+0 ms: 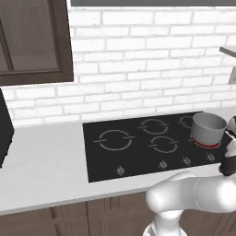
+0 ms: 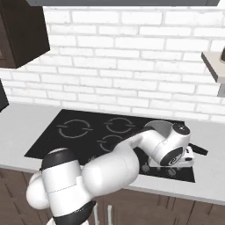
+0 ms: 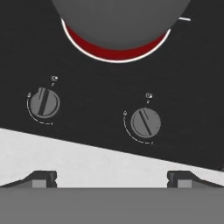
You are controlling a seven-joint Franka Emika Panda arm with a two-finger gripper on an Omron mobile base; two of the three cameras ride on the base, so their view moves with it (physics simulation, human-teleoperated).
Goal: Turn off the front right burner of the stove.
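front right burner point(image 3: 117, 51) beyond open gripper point(image 3: 112, 178)

Black glass stove point(image 1: 138, 152) with grey ring marks; the front right burner point(image 3: 114, 51) glows red, top centre, under a grey pot point(image 1: 208, 128). White worktop point(image 1: 41, 170), white brick wall point(image 1: 138, 55).

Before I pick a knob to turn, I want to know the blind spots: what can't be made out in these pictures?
- Front right burner: the grey pot covers most of it; just a red arc shows.
- Knob symbols in the hand view: too small to read.
- Some knobs in the right base view: the arm hides them.
- Pincer: just its tips show, apart, above the countertop.
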